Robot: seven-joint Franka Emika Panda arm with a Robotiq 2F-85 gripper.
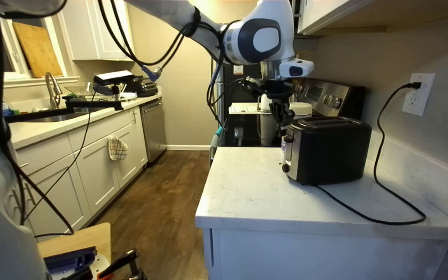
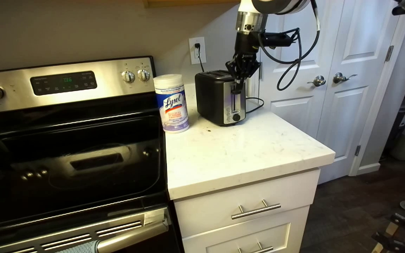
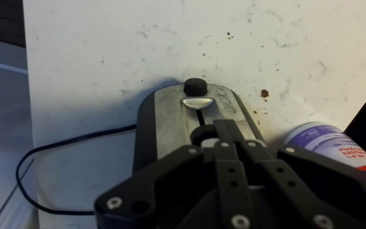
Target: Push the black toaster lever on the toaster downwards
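The black toaster (image 1: 333, 151) stands on the white counter, and its silvery end also shows in the wrist view (image 3: 170, 124). The black toaster lever (image 1: 287, 139) sits high on that end, at the upper part of its slot. In the wrist view the lever (image 3: 200, 135) is partly hidden by my gripper (image 3: 224, 125). The gripper's fingers are together with nothing between them. In both exterior views the gripper (image 2: 238, 84) points down in front of the toaster's end, its tips close to the lever. I cannot tell whether they touch it.
A Lysol wipes canister (image 2: 172, 105) stands beside the toaster, next to the black stove (image 2: 83, 154). A round black knob (image 3: 195, 86) sits below the lever slot. The black power cord (image 1: 383, 132) runs over the counter (image 1: 243, 186) to a wall outlet. A cabinet hangs above.
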